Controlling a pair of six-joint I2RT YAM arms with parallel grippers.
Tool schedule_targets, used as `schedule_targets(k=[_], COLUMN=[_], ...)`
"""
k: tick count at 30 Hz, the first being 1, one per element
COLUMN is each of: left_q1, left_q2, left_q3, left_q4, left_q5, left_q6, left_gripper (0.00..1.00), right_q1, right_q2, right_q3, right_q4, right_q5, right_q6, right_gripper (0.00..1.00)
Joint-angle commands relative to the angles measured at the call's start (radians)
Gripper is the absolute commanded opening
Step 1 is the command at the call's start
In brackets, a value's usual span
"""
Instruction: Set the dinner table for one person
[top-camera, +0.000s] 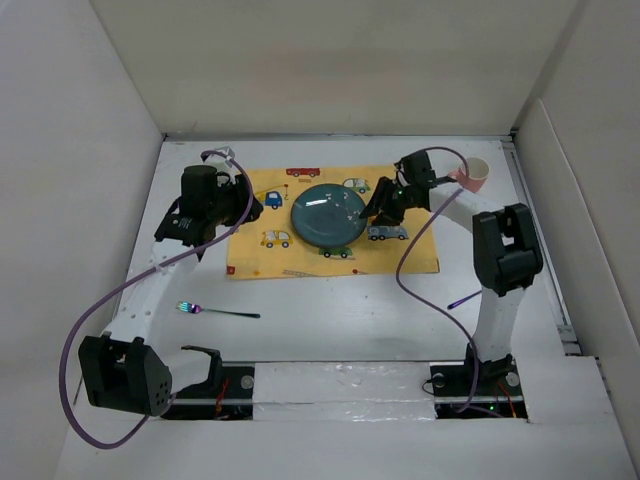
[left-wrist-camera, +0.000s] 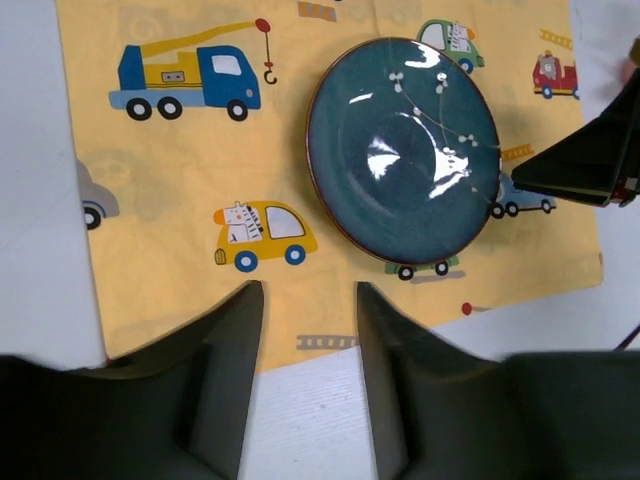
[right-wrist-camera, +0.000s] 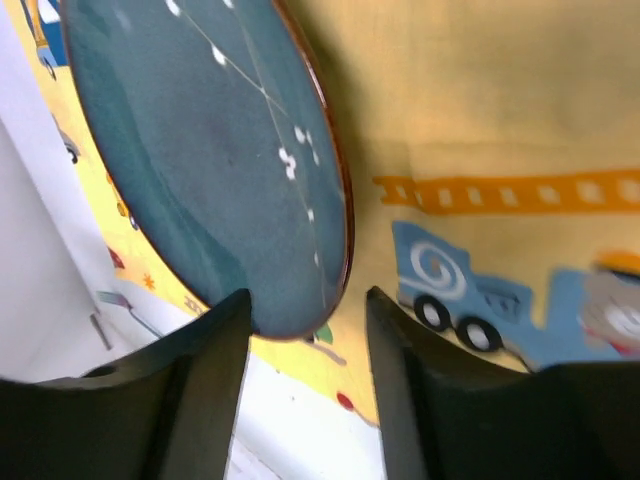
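The white dinner table (top-camera: 350, 320) carries a yellow placemat (top-camera: 270, 255) printed with toy cars. A dark teal plate (top-camera: 328, 215) lies on the mat, and shows in the left wrist view (left-wrist-camera: 400, 150) and the right wrist view (right-wrist-camera: 200, 150). My left gripper (top-camera: 254, 210) is open and empty over the mat's left edge (left-wrist-camera: 308, 330). My right gripper (top-camera: 373, 214) is open at the plate's right rim, which lies between its fingers (right-wrist-camera: 305, 320). A pink cup (top-camera: 472, 176) stands at the far right. An iridescent utensil (top-camera: 215, 311) lies on the near left table.
White walls edge the table on the left, far and right sides. A small purple utensil-like object (top-camera: 462, 300) lies by the right arm's column. Purple cables loop beside both arms. My right gripper's dark body shows at the right edge of the left wrist view (left-wrist-camera: 590, 160).
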Motion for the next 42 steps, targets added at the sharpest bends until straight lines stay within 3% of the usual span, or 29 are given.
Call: schedule_targets(k=[1,3,4,5,8,11,12,13,14,16,18,20,27,30,31,34,38,42], left_q1=[0.002,0.002,0.002,0.002,0.002,-0.108,-0.248,-0.250,-0.295,-0.384,-0.398,-0.398,-0.398,-0.398,-0.398,-0.398,-0.398,-0.398], left_q2=[-0.008,-0.008,-0.008,-0.012,-0.034,-0.054,-0.063,-0.063,-0.063,-0.074,-0.106,-0.141,-0.112,-0.078,-0.069,-0.042,-0.012,0.001], left_q3=[0.004,0.012,0.014,0.009,-0.023,-0.031,-0.026,-0.026,-0.023,-0.031,-0.060,-0.106,-0.124,-0.114,-0.109,-0.088,-0.065,-0.058], left_q4=[0.014,0.001,-0.002,-0.002,0.019,-0.002,-0.043,-0.044,-0.056,-0.068,-0.032,0.008,0.057,0.067,0.067,0.071,0.064,0.062], left_q5=[0.014,0.015,0.023,0.064,0.163,0.091,-0.002,-0.003,-0.103,-0.167,-0.177,-0.141,-0.104,-0.114,-0.118,-0.115,-0.120,-0.126], left_q6=[-0.008,-0.022,-0.026,-0.031,-0.055,-0.048,-0.019,-0.019,-0.011,-0.003,-0.005,-0.022,-0.055,-0.058,-0.058,-0.061,-0.052,-0.046], left_gripper=[0.39,0.16,0.05,0.00,0.00,0.00,0.00,0.00,0.03,0.14,0.29,0.39,0.39,0.39,0.39,0.39,0.39,0.38], right_q1=[-0.027,-0.057,-0.094,-0.120,-0.253,-0.362,-0.404,-0.404,-0.439,-0.467,-0.490,-0.502,-0.491,-0.491,-0.482,-0.482,-0.443,-0.352], right_q2=[-0.129,-0.163,-0.189,-0.200,-0.218,-0.233,-0.232,-0.232,-0.208,-0.156,-0.076,-0.033,0.098,0.162,0.173,0.170,0.055,0.026], right_q3=[0.102,0.136,0.151,0.176,0.230,0.273,0.318,0.319,0.339,0.438,0.501,0.561,0.632,0.650,0.647,0.614,0.532,0.630], right_q4=[-0.103,-0.148,-0.158,-0.162,-0.192,-0.241,-0.271,-0.271,-0.293,-0.380,-0.464,-0.482,-0.452,-0.472,-0.471,-0.456,-0.329,-0.414], right_q5=[0.094,0.161,0.190,0.253,0.334,0.486,0.570,0.571,0.615,0.635,0.693,0.695,0.648,0.628,0.628,0.646,0.655,0.643], right_q6=[-0.088,-0.128,-0.140,-0.152,-0.143,-0.123,-0.119,-0.119,-0.120,-0.125,-0.128,-0.142,-0.183,-0.175,-0.174,-0.160,-0.166,-0.227], right_gripper=[0.52,0.39,0.11,0.00,0.00,0.00,0.09,0.09,0.20,0.41,0.51,0.51,0.51,0.50,0.42,0.00,0.00,0.00])
